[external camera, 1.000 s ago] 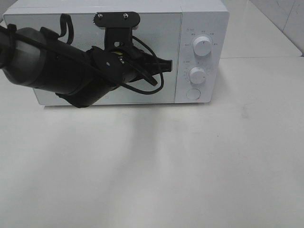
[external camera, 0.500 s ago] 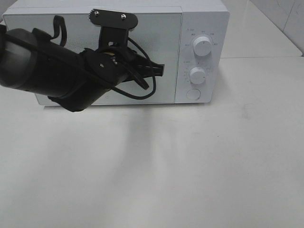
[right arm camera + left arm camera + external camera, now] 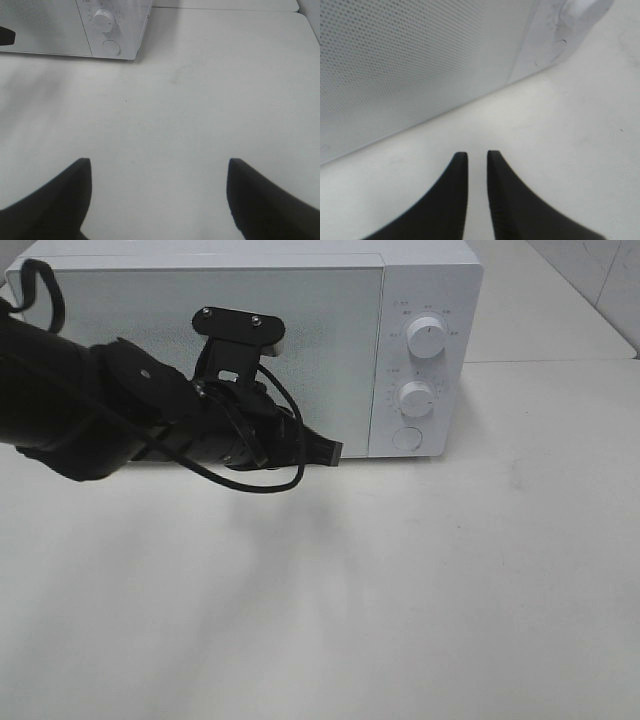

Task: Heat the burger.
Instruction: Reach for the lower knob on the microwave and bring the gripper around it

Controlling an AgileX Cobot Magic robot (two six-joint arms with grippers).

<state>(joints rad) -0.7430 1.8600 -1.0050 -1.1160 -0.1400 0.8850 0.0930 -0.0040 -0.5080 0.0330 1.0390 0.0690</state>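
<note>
Dropping from the door's face, the left gripper is now hovering low before the microwave, fingers barely parted, empty. The burger is showing nowhere, presumably inside. The right gripper is idling, spread wide. Neither arm is bumping the dials.

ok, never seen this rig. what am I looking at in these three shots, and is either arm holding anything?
It is a two-armed robot at a white table. The wide shot comes from a camera mounted high; the other two sit on the wrists, looking along each end effector. The black arm in the wide shot is the left one, reaching to the front of a white microwave, whose door is shut. The left end effector is only slightly parted and holds nothing. The right end effector stands wide open over the table, also empty. No burger shows in any view.
</note>
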